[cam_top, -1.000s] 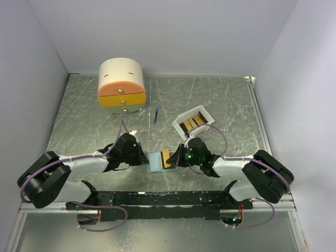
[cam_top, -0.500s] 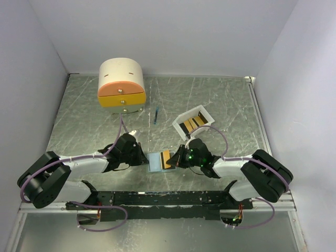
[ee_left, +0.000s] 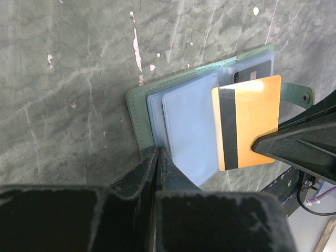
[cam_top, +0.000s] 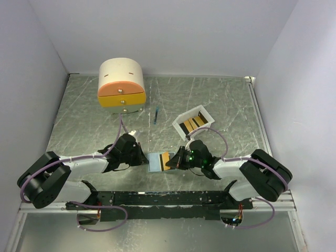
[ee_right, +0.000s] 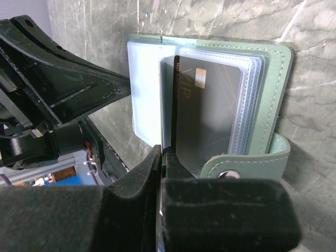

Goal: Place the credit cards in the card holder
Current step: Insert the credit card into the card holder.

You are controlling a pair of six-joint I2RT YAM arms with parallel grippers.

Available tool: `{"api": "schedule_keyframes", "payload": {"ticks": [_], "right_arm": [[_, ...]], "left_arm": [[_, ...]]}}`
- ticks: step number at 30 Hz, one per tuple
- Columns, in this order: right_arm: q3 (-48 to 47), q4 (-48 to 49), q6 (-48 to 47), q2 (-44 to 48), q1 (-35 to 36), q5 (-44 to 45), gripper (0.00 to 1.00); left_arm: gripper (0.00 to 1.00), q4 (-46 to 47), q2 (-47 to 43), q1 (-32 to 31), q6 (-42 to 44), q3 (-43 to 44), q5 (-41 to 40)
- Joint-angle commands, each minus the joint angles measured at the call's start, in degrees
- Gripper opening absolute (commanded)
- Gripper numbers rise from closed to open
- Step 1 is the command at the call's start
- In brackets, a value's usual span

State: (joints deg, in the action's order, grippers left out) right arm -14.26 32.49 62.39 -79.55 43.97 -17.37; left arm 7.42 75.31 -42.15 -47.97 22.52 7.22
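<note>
The card holder (cam_top: 154,163) (ee_left: 137,107) (ee_right: 277,89) lies open on the table between my arms, green with clear blue sleeves. My left gripper (cam_top: 142,157) (ee_left: 157,153) is shut on its near sleeve edge. My right gripper (cam_top: 176,161) (ee_right: 164,152) is shut on the gold credit card (cam_top: 166,159) (ee_left: 247,121), which has a black stripe. That card is tilted over the sleeves and shows edge-on in the right wrist view. A dark credit card (ee_right: 210,105) (ee_left: 252,71) sits inside a sleeve.
A white tray (cam_top: 181,118) holding more cards stands behind the right arm. A cream-and-orange drawer box (cam_top: 121,85) is at the back left, with a thin blue stick (cam_top: 156,114) beside it. The holder's snap strap (ee_right: 236,168) sticks out next to my right fingers.
My right gripper has shifted slightly left with the gold card, further over the open holder. The left gripper has stayed put.
</note>
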Motion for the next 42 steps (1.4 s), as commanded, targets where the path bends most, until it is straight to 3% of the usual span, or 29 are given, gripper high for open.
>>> {"api": "schedule_keyframes", "payload": {"ticks": [1,5,24,35,42], "right_arm": [[0.82,1.93,0.12,-1.78,0.23,-0.32,0.0],[1.95,7.73,1.4,-4.08,0.28,-0.52,0.0],[3.8,6.5,-0.26,-0.88,-0.07,4.92,0.0],[5.3,16.23,3.36,-7.49,-0.09,0.33,0.0],[5.0,14.28,3.7,-6.59,0.47,1.09,0.0]], "left_arm": [[0.1,-2.84,0.28,0.11,0.34,-1.96,-1.43],[0.1,-2.86,0.06,0.13,0.25,-2.07,-1.18],[0.09,-0.74,0.07,-0.03,-1.49,-4.63,0.2],[0.09,0.37,-1.1,-0.97,-3.9,-5.61,1.1],[0.09,0.71,-2.01,-1.52,-4.93,-6.19,1.2]]}}
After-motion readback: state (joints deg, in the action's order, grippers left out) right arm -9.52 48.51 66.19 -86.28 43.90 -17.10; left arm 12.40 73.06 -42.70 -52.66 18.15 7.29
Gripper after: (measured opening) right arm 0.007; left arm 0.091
